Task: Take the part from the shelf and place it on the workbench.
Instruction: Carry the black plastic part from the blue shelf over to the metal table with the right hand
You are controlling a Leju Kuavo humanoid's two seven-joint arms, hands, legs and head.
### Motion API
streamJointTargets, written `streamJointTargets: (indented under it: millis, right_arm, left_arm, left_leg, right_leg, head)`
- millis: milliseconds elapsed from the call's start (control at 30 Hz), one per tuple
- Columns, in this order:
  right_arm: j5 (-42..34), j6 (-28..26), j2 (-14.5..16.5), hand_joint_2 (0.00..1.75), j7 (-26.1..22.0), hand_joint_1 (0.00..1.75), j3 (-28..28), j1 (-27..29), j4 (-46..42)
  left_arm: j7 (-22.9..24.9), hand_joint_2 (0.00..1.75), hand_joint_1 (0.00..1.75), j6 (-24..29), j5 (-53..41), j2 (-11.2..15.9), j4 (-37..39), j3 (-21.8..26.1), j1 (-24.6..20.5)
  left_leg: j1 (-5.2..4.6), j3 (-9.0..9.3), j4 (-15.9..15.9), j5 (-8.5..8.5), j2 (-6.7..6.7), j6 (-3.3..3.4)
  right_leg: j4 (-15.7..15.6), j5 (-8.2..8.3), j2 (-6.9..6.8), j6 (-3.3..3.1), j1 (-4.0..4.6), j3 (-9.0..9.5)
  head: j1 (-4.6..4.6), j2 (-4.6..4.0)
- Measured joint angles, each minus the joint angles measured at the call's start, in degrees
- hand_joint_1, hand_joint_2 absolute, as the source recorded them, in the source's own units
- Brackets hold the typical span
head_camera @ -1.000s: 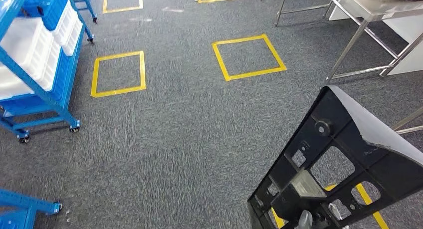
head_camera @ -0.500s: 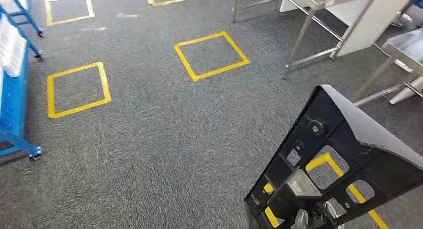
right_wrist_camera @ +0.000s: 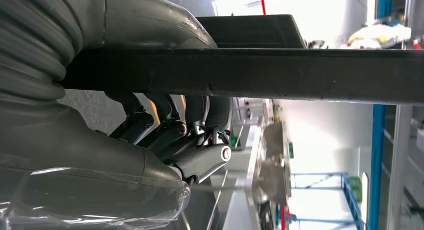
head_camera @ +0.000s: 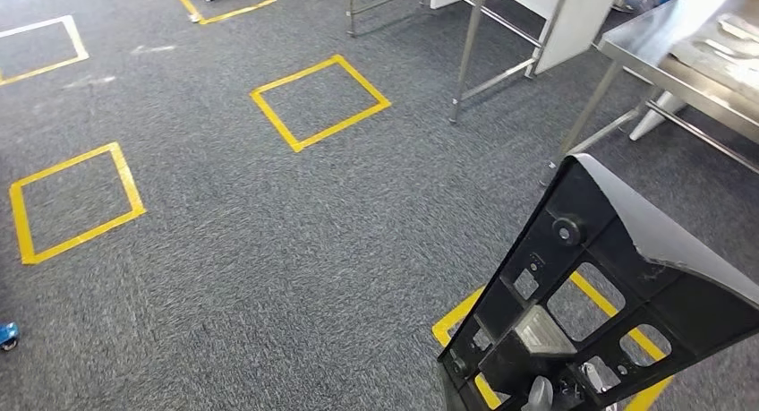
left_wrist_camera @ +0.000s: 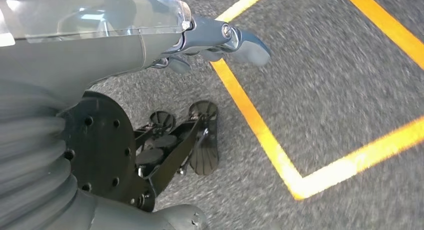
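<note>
A large black plastic part with cut-outs and a grey outer face stands tilted at the lower right of the head view. My right hand holds it from below. In the right wrist view the dark fingers wrap round the part's edge. My left hand hangs over the carpet with nothing in it, its thumb out. The steel workbench stands at the upper right, with some pale items on its top.
Grey carpet carries yellow tape squares, one at the left and one under the part. A second steel table frame stands at the top middle. A blue caster peeks in at the left edge.
The whole view has swung to the right: the blue shelf has slid out at the left, and the steel tables have come closer. The part stays held in the same place.
</note>
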Motion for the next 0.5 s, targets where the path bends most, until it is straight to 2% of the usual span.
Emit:
streamJointTargets:
  millis: [67, 100, 133, 167, 200, 233, 267, 300, 333, 367, 433, 467, 500]
  right_arm:
    - [0.02, 0.03, 0.02, 1.75, 0.01, 1.75, -0.02, -0.18, 0.04]
    - [0.03, 0.04, 0.02, 1.75, 0.01, 1.75, -0.03, -0.26, 0.09]
    - [0.03, 0.08, 0.03, 1.75, 0.02, 1.75, -0.04, -0.29, 0.17]
    - [0.03, 0.14, 0.03, 1.75, 0.02, 1.75, -0.05, -0.29, 0.28]
    - [0.03, 0.23, 0.03, 1.75, 0.04, 1.75, -0.06, -0.3, 0.38]
    - [0.03, 0.35, 0.03, 1.75, 0.05, 1.75, -0.07, -0.33, 0.49]
    - [0.04, 0.5, 0.03, 1.75, 0.07, 1.75, -0.07, -0.4, 0.56]
    - [0.08, 0.69, 0.03, 1.75, 0.09, 1.75, -0.08, -0.57, 0.64]
    - [0.16, 0.88, 0.03, 1.75, 0.11, 1.75, -0.09, -0.75, 0.72]
    - [0.28, 1.04, 0.03, 1.75, 0.14, 1.75, -0.09, -0.91, 0.79]
    - [0.57, 1.21, 0.02, 1.75, 0.24, 1.75, -0.11, -1.07, 0.89]
    - [0.68, 1.23, 0.02, 1.75, 0.29, 1.75, -0.14, -1.09, 0.92]
    - [0.76, 1.23, 0.01, 1.75, 0.36, 1.75, -0.17, -1.18, 0.95]
  left_arm:
    - [0.0, 1.75, 0.0, 0.01, 0.0, 0.04, 0.0, -0.02, 0.01]
    - [0.0, 1.75, 0.0, 0.03, 0.02, 0.05, 0.0, -0.02, 0.04]
    - [0.0, 1.75, 0.0, 0.13, 0.13, 0.06, 0.01, -0.02, 0.05]
    - [0.0, 1.75, 0.0, 0.32, 0.29, 0.07, 0.01, -0.02, 0.04]
    - [0.0, 1.75, 0.0, 0.55, 0.49, 0.07, 0.01, -0.05, 0.02]
    - [-0.01, 1.75, 0.0, 0.82, 0.73, 0.06, 0.01, -0.13, 0.01]
    - [-0.01, 1.75, 0.0, 1.09, 0.9, 0.06, 0.0, -0.24, 0.02]
    - [-0.03, 1.75, 0.0, 1.35, 1.03, 0.05, 0.01, -0.39, 0.03]
    - [-0.09, 1.75, 0.0, 1.65, 1.13, 0.05, 0.01, -0.6, 0.05]
    - [-0.14, 1.75, 0.0, 1.95, 1.18, 0.04, 0.01, -0.84, 0.05]
    - [-0.26, 1.75, 0.0, 2.55, 1.31, -0.03, 0.02, -1.42, -0.01]
    - [-0.29, 1.75, 0.0, 2.8, 1.37, -0.1, 0.03, -1.72, -0.03]
    - [-0.32, 1.75, 0.0, 3.03, 1.42, -0.16, 0.05, -2.02, -0.02]
  left_leg:
    - [0.14, -2.71, 6.15, -3.49, -3.47, -0.22]
    - [0.18, -4.66, 10.06, -5.2, -4.34, -0.26]
    - [0.19, -6.31, 13.12, -6.08, -4.7, -0.32]
    - [0.21, -7.13, 14.22, -5.72, -4.8, -0.36]
    - [0.26, -6.98, 13.19, -4.25, -4.89, -0.36]
    - [0.34, -5.94, 10.19, -1.99, -5.32, -0.32]
    - [0.5, -4.52, 6.42, 0.14, -6.58, -0.26]
    - [0.64, -3.32, 3.09, 1.54, -8.02, -0.16]
    - [0.69, -2.55, 0.92, 2.23, -9.21, -0.01]
    - [0.61, -2.26, 0.0, 2.25, -9.96, 0.24]
    - [0.38, -2.09, -0.26, 2.34, -9.08, 0.98]
    - [0.41, -1.93, -0.55, 2.56, -8.39, 1.44]
    - [0.51, -1.79, -0.9, 2.81, -7.6, 1.82]
  right_leg:
    - [-0.29, 0.25, 1.38, -0.5, -0.17, 0.11]
    - [-0.25, 0.27, 2.15, -0.65, -0.14, 0.09]
    - [-0.19, 0.25, 3.0, -0.68, -0.12, 0.09]
    - [-0.1, 0.22, 3.86, -0.68, -0.11, 0.12]
    - [0.03, 0.17, 4.78, -0.62, -0.13, 0.17]
    - [0.24, 0.08, 5.67, -0.51, -0.17, 0.2]
    - [0.51, -0.06, 6.48, -0.32, -0.25, 0.14]
    - [0.97, -0.22, 7.27, -0.03, -0.23, -0.06]
    - [1.31, -0.3, 7.97, 0.32, -0.27, -0.35]
    - [1.49, -0.31, 8.62, 0.75, -0.35, -0.66]
    - [1.38, -0.06, 9.79, 1.65, -0.56, -1.05]
    - [1.55, -0.16, 9.18, 1.98, -0.57, -1.22]
    - [2.47, -0.8, 7.77, 2.21, -0.48, -1.73]
  head:
    - [-0.11, 0.0]
    - [-0.14, 0.0]
    - [-0.16, 0.0]
    - [-0.16, 0.0]
    - [-0.17, 0.0]
    - [-0.17, 0.0]
    - [-0.17, 0.0]
    - [-0.15, 0.0]
    - [-0.15, 0.0]
    - [-0.17, 0.0]
    - [-0.22, 0.0]
    - [-0.2, 0.0]
    - [0.04, 0.01]
